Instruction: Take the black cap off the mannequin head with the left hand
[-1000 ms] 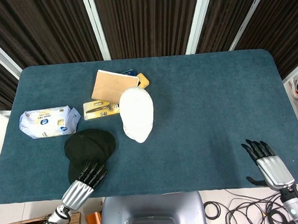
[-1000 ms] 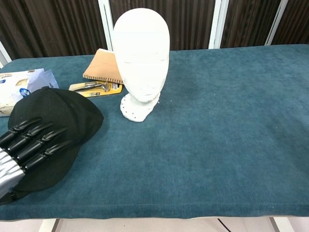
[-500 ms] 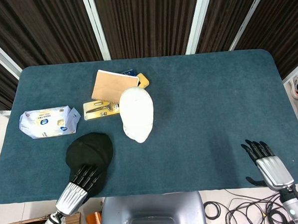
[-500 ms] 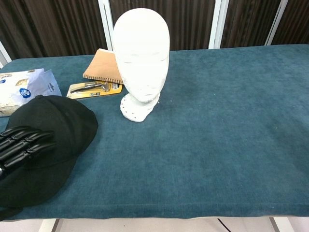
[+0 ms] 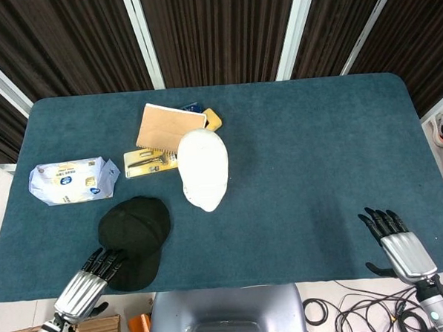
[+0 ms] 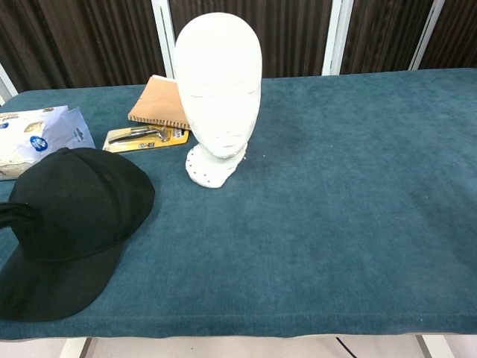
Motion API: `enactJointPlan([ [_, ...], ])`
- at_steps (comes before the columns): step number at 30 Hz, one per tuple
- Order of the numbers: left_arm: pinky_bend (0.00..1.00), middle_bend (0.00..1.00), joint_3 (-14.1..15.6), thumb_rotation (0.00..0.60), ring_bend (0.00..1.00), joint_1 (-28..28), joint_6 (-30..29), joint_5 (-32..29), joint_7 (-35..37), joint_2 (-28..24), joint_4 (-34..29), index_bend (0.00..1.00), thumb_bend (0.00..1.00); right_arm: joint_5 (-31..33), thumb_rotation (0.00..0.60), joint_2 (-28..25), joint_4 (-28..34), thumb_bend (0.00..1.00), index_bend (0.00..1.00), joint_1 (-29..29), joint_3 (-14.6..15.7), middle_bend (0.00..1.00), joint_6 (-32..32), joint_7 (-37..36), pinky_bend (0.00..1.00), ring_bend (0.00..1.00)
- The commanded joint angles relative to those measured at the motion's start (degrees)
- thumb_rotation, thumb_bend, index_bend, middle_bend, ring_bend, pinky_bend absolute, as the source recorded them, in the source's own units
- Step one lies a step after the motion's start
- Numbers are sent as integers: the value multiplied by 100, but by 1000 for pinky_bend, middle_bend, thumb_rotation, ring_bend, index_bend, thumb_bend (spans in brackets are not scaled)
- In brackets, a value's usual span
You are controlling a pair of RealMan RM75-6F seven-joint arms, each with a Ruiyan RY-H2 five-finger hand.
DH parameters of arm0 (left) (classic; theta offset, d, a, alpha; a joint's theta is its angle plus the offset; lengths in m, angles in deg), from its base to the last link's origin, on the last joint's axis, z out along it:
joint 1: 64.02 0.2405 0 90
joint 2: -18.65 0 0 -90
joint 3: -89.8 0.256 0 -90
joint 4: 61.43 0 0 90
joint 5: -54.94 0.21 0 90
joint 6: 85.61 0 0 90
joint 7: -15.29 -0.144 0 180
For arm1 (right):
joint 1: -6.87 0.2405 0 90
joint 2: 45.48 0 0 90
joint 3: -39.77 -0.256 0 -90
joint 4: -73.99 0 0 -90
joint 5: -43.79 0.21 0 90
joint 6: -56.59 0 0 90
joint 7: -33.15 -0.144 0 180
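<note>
The black cap (image 5: 134, 231) lies flat on the blue table, left of the bare white mannequin head (image 5: 204, 169); the chest view shows the cap (image 6: 71, 224) at lower left and the mannequin head (image 6: 218, 89) upright behind it. My left hand (image 5: 90, 277) sits at the table's near edge, just left of the cap's brim, fingers spread and holding nothing; only a dark fingertip shows at the chest view's left border. My right hand (image 5: 395, 239) hovers open at the near right edge.
Behind the head lie a brown notebook (image 5: 169, 127), a yellow tool card (image 5: 148, 162) and a small yellow block (image 5: 212, 119). A white wipes pack (image 5: 72, 180) sits at far left. The table's near edge (image 5: 235, 284) runs just past the cap.
My left hand has let go of the cap and drawn back left and toward the near edge. The cap settled slightly nearer and now lies uncovered. The right hand has not moved.
</note>
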State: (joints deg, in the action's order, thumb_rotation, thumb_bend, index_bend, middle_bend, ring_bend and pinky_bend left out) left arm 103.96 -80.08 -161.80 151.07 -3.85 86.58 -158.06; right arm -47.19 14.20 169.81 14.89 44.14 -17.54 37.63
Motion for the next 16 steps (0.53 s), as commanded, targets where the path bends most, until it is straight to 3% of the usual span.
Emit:
enactJointPlan([
  [1, 27, 0, -127, 600, 0, 419, -921, -1, 977, -227, 191, 0, 224, -39, 600, 22, 7, 119, 0, -25, 9, 0, -48, 67, 0, 0],
  [6, 22, 0, -386, 600, 0, 863, -1758, -81, 2308, -58, 700, 0, 236, -134, 600, 69, 37, 119, 0, -62, 63, 0, -90, 206, 0, 0],
  [16, 13, 0, -508, 600, 0, 899, -1652, 132, 2245, -26, 895, 0, 245, -69, 600, 113, 53, 118, 0, -68, 13, 0, -105, 297, 0, 0],
])
